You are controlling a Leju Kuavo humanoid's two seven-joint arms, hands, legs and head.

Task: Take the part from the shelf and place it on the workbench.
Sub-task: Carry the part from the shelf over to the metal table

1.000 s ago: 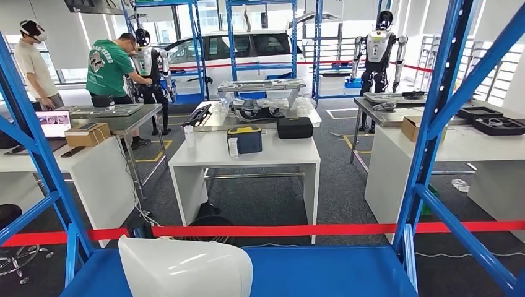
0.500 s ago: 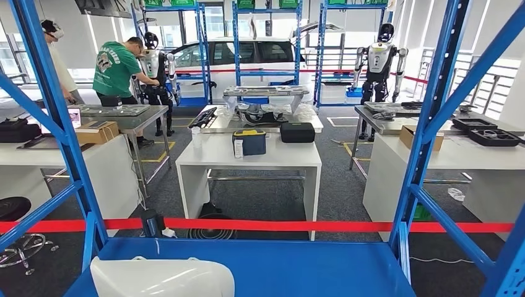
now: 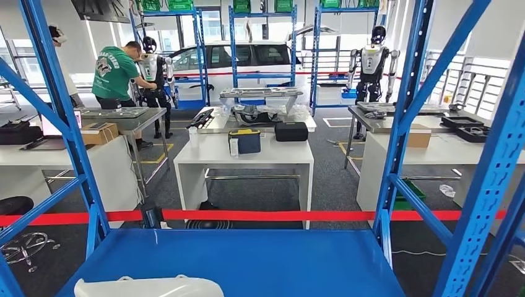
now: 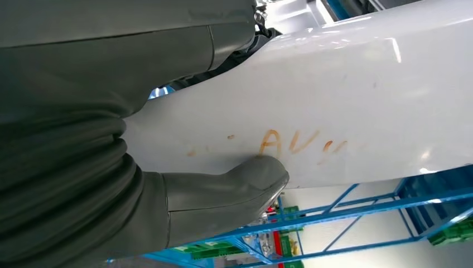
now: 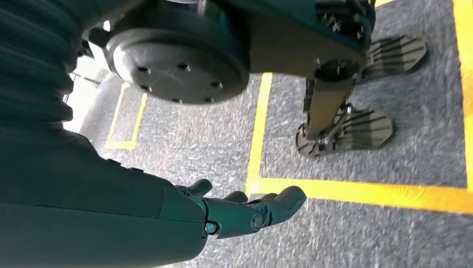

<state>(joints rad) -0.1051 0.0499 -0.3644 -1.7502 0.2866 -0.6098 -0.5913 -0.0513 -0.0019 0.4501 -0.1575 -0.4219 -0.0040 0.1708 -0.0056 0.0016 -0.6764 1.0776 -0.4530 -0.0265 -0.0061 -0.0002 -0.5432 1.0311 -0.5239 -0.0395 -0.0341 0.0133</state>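
Left hand grips the white part, which pokes in at the near edge of the blue shelf, while the right hand hangs empty, fingers loosely apart, over yellow-lined floor.

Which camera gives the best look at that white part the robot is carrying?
The left wrist view: the white part spans the picture, orange letters readable, left hand gripping it. The head view catches its top edge; the right wrist view looks at the floor.

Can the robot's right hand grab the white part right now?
Probably not. The right hand hangs open down by the floor, while the left hand holds the white part.
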